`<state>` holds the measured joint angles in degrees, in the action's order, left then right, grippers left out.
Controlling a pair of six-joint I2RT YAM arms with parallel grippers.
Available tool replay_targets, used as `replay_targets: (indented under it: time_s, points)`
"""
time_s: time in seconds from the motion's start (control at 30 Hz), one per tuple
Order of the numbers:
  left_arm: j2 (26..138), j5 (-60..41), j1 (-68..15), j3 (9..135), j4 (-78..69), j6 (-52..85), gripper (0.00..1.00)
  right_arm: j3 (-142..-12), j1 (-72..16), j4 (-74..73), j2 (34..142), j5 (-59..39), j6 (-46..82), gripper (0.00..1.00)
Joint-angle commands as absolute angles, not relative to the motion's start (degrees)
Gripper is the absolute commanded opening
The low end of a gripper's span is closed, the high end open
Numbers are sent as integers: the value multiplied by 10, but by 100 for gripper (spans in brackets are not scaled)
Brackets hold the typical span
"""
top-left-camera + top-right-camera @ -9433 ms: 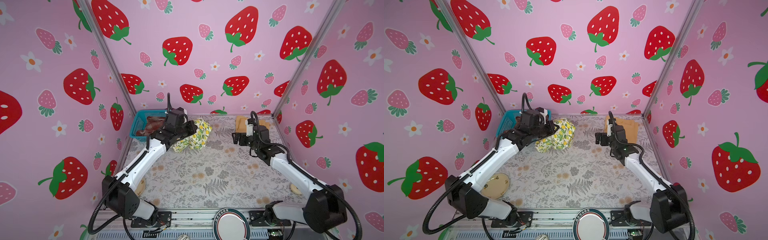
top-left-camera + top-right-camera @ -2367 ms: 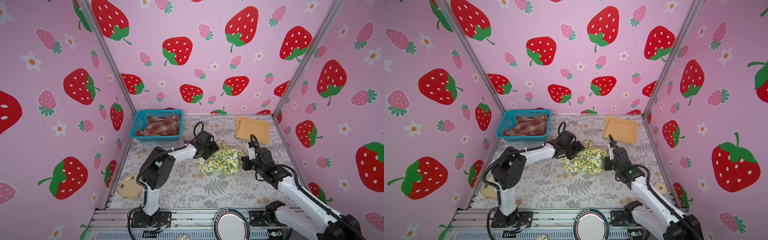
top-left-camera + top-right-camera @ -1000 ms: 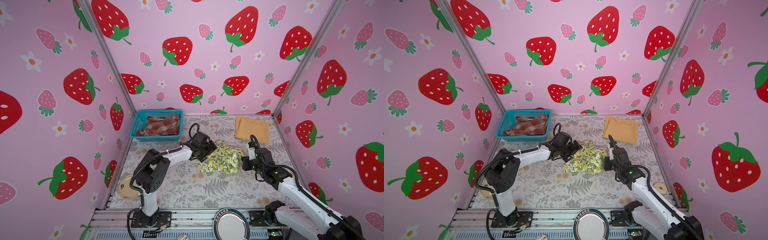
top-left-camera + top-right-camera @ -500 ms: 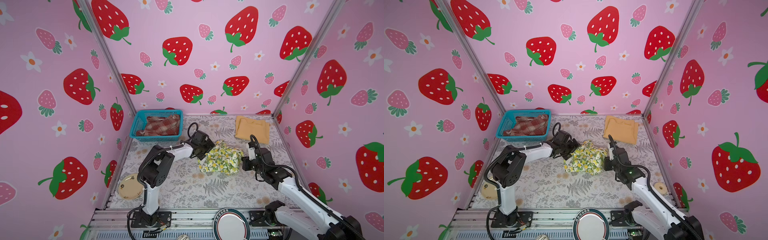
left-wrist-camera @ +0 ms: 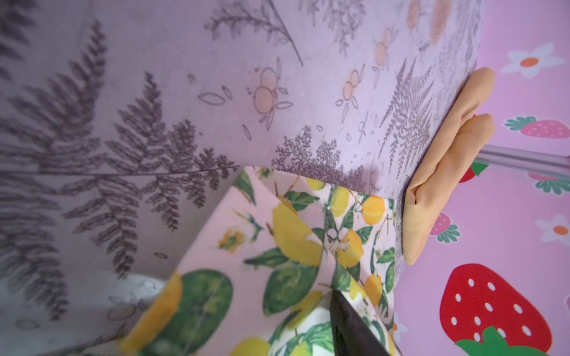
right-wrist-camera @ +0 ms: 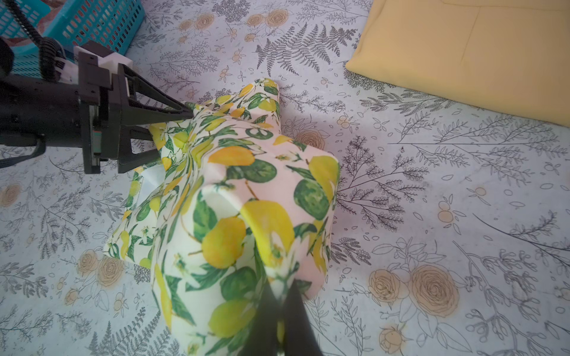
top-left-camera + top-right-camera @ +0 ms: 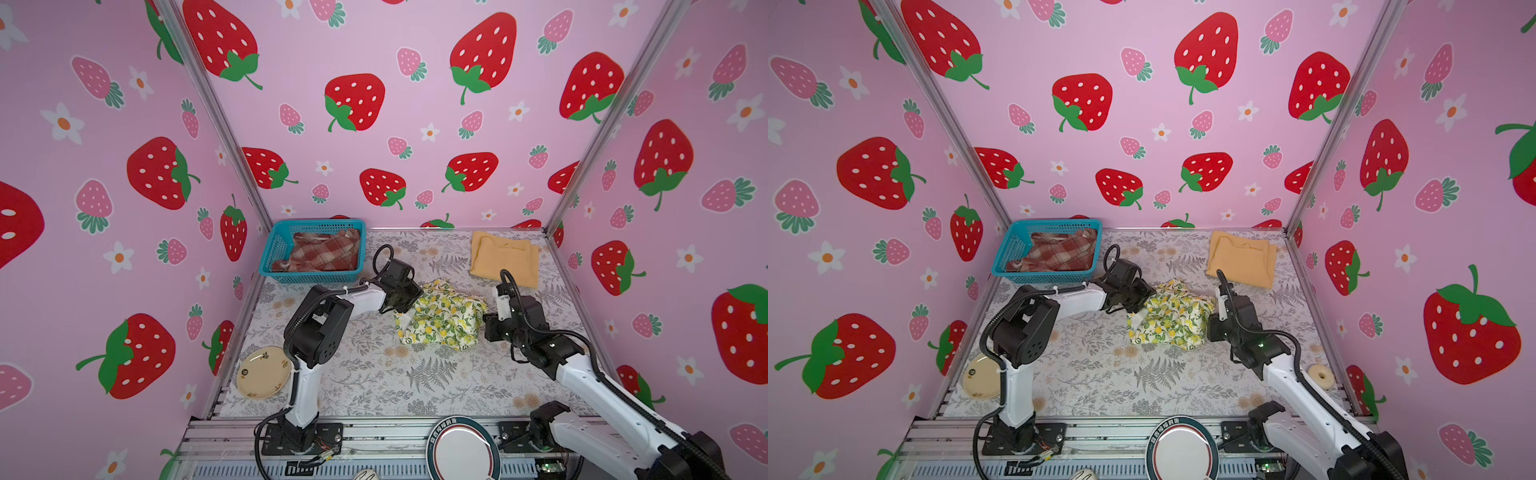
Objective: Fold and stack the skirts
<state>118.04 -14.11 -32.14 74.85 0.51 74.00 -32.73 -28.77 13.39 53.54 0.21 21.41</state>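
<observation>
My left gripper (image 6: 172, 131) has just narrowed from wide open around an edge of the lemon skirt (image 6: 246, 191); I cannot tell if it pinches yet. My right gripper (image 6: 279, 305) clamps the opposite edge, ready for spreading.

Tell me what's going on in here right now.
Two robot arms are working on the lemon skirt in the middle. The right gripper is shut on one corner. The left gripper has its jaws around the opposite edge, grip unclear. The mustard skirt lies folded at the back right. The plaid skirt sits in the basket.
</observation>
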Motion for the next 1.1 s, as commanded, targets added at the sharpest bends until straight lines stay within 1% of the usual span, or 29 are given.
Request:
replay_targets:
  time_s: [0.0,0.03,0.07,0.17,0.2,0.23,0.27,0.3,0.5,0.6,0.7,0.8,0.9,1.07]
  points:
    - [1190,-153,-314,777,0,753,44,-346,-291,138,526,4,221,0]
    - [1192,-154,-312,779,0,753,41,-346,-291,139,526,4,221,0]
    - [1195,-156,-310,782,0,752,35,-346,-291,139,526,4,221,0]
    - [1197,-164,-301,790,3,749,27,-346,-292,142,526,6,220,0]
    - [1196,-165,-298,793,6,747,17,-346,-291,142,526,8,220,0]
    - [1195,-168,-294,798,13,745,12,-345,-291,142,526,10,220,0]
    - [1194,-170,-292,803,17,740,9,-345,-291,141,526,12,220,0]
    - [1192,-173,-290,809,25,736,0,-345,-291,141,526,15,219,0]
    - [1158,-181,-280,853,79,679,0,-366,-291,135,549,31,211,0]
    - [1136,-179,-272,892,120,640,0,-400,-290,137,576,39,198,0]
    - [1129,-180,-261,957,186,588,0,-445,-289,142,607,50,182,0]
    - [1138,-162,-253,1047,269,523,0,-496,-279,152,646,64,164,0]
    - [1169,-150,-244,1169,352,469,0,-558,-255,162,685,67,147,0]
    - [1253,-132,-239,1432,482,414,0,-686,-214,187,752,68,122,0]
